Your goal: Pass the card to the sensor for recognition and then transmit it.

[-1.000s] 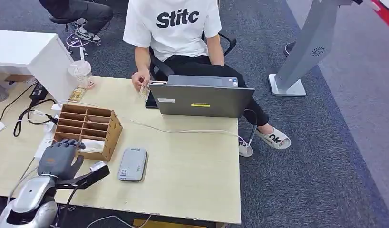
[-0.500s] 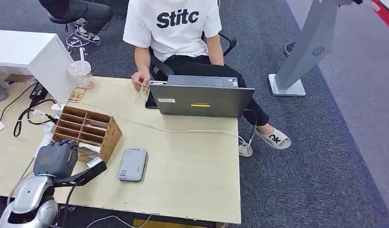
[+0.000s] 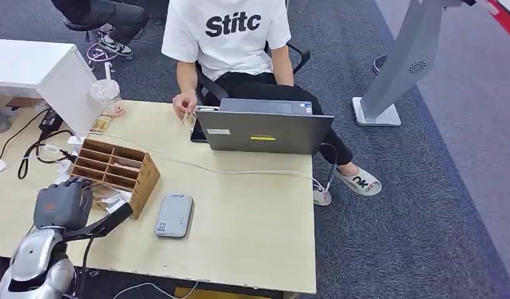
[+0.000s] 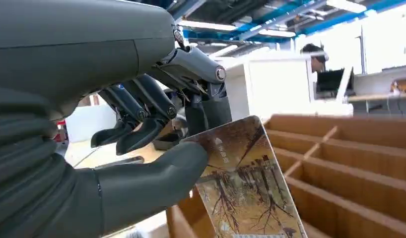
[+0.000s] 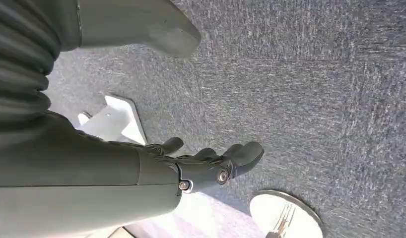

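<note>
Card (image 4: 243, 183) pinched between thumb and fingers of left hand (image 3: 56, 205), just at the near edge of the wooden organizer (image 3: 118, 168); grey sensor (image 3: 174, 215) on table not yet reached, so scan and handover remain. Organizer slots look mostly empty, though hard to tell. Right hand (image 5: 211, 163) hangs, fingers loose, holding nothing.

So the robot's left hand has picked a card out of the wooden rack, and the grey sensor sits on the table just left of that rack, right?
Not quite: the sensor lies to the right of the rack, as the head view shows. The rest holds: the left hand pinches the card by the rack.
</note>
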Robot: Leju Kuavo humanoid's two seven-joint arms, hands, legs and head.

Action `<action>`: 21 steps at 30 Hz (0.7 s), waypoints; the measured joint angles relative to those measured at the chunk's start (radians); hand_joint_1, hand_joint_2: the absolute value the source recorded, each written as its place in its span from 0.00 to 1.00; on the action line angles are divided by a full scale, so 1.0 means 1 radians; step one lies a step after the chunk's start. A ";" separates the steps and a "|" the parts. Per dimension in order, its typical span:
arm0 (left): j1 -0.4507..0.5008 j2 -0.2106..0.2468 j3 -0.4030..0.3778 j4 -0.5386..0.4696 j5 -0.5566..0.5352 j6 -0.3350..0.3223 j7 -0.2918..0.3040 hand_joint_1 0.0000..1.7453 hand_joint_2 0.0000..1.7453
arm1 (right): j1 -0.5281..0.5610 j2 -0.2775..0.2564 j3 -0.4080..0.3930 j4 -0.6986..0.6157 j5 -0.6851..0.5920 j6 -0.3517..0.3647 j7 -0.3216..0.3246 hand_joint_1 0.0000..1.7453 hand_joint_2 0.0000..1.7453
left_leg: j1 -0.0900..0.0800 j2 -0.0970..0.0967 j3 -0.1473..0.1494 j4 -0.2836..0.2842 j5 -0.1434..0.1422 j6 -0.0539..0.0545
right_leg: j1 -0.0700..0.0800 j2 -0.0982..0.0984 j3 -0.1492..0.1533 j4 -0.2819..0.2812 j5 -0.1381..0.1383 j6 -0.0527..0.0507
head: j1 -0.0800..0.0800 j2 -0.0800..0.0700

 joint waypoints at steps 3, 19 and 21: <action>-0.011 -0.013 0.011 -0.021 0.007 0.021 -0.010 1.00 1.00 | 0.000 0.000 0.000 0.000 0.002 0.000 -0.002 0.00 1.00 | 0.000 0.000 0.000 0.000 0.000 0.000 | 0.000 0.000 0.000 0.000 0.000 0.000 | 0.000 0.000; -0.064 -0.037 0.068 -0.118 0.051 0.063 -0.037 1.00 1.00 | 0.000 0.001 0.000 0.000 0.018 -0.001 -0.002 0.00 1.00 | 0.000 0.000 0.000 0.000 0.000 0.000 | 0.000 0.000 0.000 0.000 0.000 0.000 | 0.000 0.000; -0.094 -0.036 0.086 -0.126 0.060 0.057 -0.035 1.00 1.00 | 0.000 0.001 0.000 0.000 0.021 -0.001 -0.002 0.00 1.00 | 0.000 0.000 0.000 0.000 0.000 0.000 | 0.000 0.000 0.000 0.000 0.000 0.000 | 0.000 0.000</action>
